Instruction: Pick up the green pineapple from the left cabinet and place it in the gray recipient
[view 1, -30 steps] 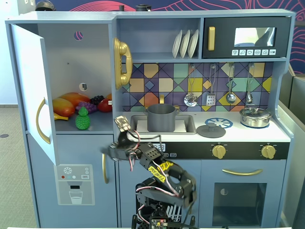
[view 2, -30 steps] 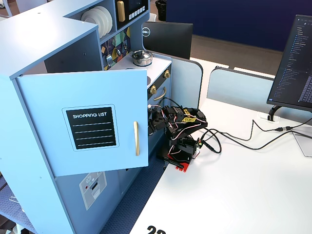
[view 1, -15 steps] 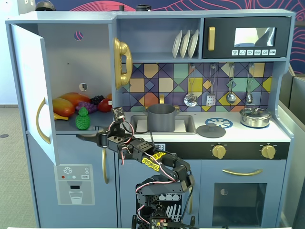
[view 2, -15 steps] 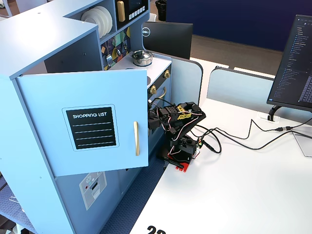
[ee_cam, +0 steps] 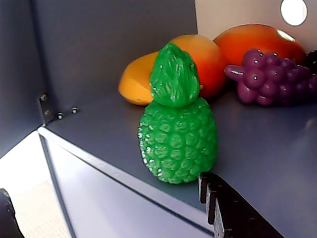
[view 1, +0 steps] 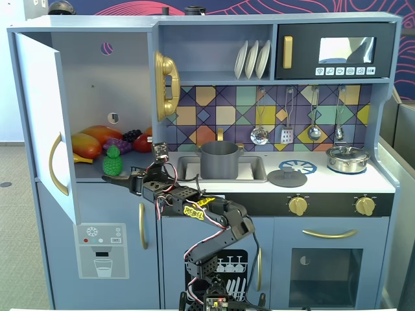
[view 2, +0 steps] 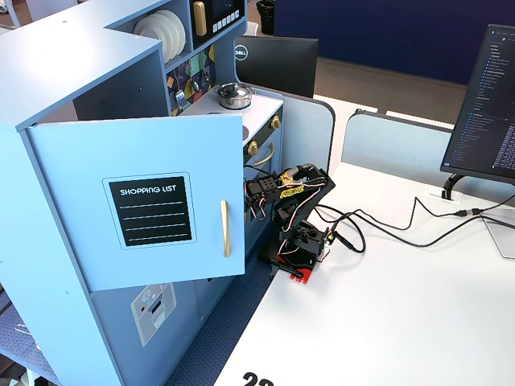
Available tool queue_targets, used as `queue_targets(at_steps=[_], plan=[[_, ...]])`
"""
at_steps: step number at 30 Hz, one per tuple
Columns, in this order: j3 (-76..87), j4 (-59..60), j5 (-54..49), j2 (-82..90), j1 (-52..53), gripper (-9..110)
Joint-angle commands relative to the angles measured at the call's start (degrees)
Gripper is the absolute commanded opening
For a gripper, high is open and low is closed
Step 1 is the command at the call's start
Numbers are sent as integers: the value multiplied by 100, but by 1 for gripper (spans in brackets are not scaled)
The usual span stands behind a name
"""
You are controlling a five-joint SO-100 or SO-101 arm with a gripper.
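Our hand (ee_cam: 109, 208) was apart, the green pineapple (ee_cam: 177, 129) just ahead; it looked light, hard and bumpy, so we judged its fat middle best.

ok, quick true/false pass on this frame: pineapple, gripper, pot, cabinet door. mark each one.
1. The green pineapple stands upright on the cabinet shelf. True.
2. The gripper is shut on the pineapple. False: it is open and apart from it, just in front of the shelf edge.
3. The gray pot sits in the sink and no pineapple shows in it. True.
4. The cabinet door is closed. False: it is swung open.
5. The purple grapes lie in front of the pineapple in the wrist view. False: they lie behind it, to the right.
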Motion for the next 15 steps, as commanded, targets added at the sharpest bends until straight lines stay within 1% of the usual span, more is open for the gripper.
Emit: queue_targets(at_steps=[1, 5, 8, 15], plan=[[-589, -325, -9, -290, 105, 44], [-782, -396, -62, -606, 220, 44], [-923, -562, 79, -844, 281, 46], [-1266, -914, 167, -1397, 387, 45]])
